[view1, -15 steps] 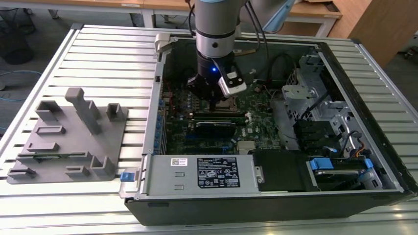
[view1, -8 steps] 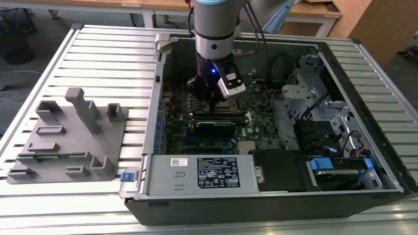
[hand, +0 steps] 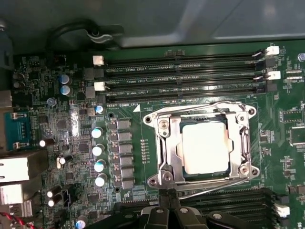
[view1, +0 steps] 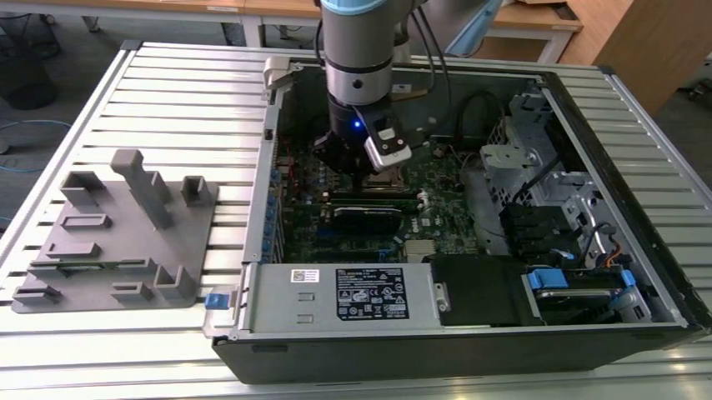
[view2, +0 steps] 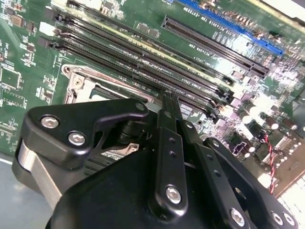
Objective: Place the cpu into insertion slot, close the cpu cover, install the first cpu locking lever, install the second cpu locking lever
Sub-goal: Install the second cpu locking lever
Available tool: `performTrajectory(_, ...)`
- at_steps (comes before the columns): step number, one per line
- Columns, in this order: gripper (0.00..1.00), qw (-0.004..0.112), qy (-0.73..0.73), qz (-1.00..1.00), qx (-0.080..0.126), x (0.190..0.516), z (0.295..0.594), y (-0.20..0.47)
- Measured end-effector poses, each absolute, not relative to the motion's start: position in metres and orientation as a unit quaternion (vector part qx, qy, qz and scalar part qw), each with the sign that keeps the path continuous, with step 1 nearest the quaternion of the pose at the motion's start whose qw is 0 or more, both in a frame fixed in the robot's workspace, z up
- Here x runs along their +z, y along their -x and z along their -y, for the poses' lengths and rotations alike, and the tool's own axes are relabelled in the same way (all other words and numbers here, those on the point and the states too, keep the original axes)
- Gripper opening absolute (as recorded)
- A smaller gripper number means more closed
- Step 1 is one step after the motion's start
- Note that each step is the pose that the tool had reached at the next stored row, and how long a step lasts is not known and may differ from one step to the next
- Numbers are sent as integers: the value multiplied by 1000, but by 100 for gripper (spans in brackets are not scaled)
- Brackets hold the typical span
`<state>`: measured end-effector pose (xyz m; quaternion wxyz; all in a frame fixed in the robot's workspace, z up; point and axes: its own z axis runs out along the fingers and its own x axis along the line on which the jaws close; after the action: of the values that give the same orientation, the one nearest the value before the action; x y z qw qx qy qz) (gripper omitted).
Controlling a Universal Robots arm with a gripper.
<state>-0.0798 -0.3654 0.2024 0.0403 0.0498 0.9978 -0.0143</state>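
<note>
The cpu is seen in the first wrist view seated flat in the insertion slot, its pale metal top showing through the square cut-out of the cpu cover, which is lowered over it. Thin wire locking levers are seen running along the socket's edges, and whether they are latched cannot be told. The chip is judged light, stiff and fragile, best taken by its edges; the levers are springy wire, best pushed near their free ends. The tool is held just beside the socket's corner, its fingers drawn together to a narrow point with nothing seen between them. In the exterior view the arm is reached down into the open computer case, which is laid on a slatted table beside a grey fixture
</note>
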Motion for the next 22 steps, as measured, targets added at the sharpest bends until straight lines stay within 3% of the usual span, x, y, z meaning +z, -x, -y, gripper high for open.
performTrajectory(16, 11, 41, -51, -998, 13, 199, 365, 81)
performTrajectory(22, 11, 41, -51, -998, 14, 199, 365, 83)
